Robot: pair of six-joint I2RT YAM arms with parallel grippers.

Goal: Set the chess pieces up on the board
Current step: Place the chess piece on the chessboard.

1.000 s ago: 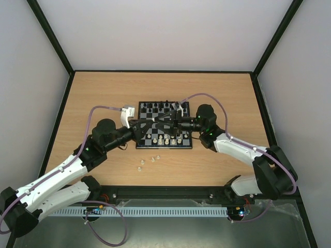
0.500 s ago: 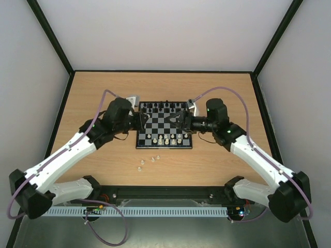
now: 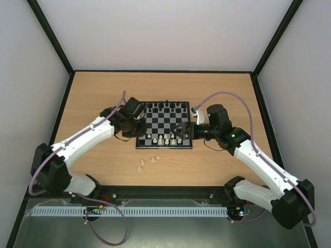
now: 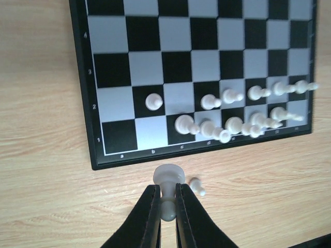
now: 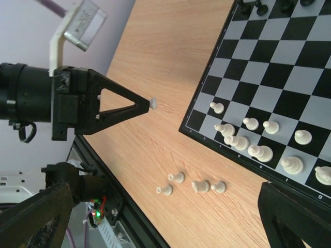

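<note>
The board (image 3: 164, 122) lies mid-table, with black chessmen along its far rows and white chess pieces (image 3: 166, 138) on its near rows. My left gripper (image 3: 138, 126) is by the board's left edge. In the left wrist view it (image 4: 166, 187) is shut on a white pawn (image 4: 168, 177), held above the wood just off the board's (image 4: 83, 103) near rim. My right gripper (image 3: 182, 132) hovers over the board's near right part, with its jaws wide open and empty (image 5: 165, 219). Several white pieces (image 5: 200, 186) lie loose on the table.
The loose white pieces (image 3: 147, 161) lie on the wood in front of the board's near left corner. One small piece (image 4: 196, 186) shows just right of my left fingers. The black frame rail (image 3: 165, 191) runs along the near table edge.
The right gripper has pulled back from the middle of the board. The left arm came down by the board's left edge. The right gripper moved towards the near right corner.
</note>
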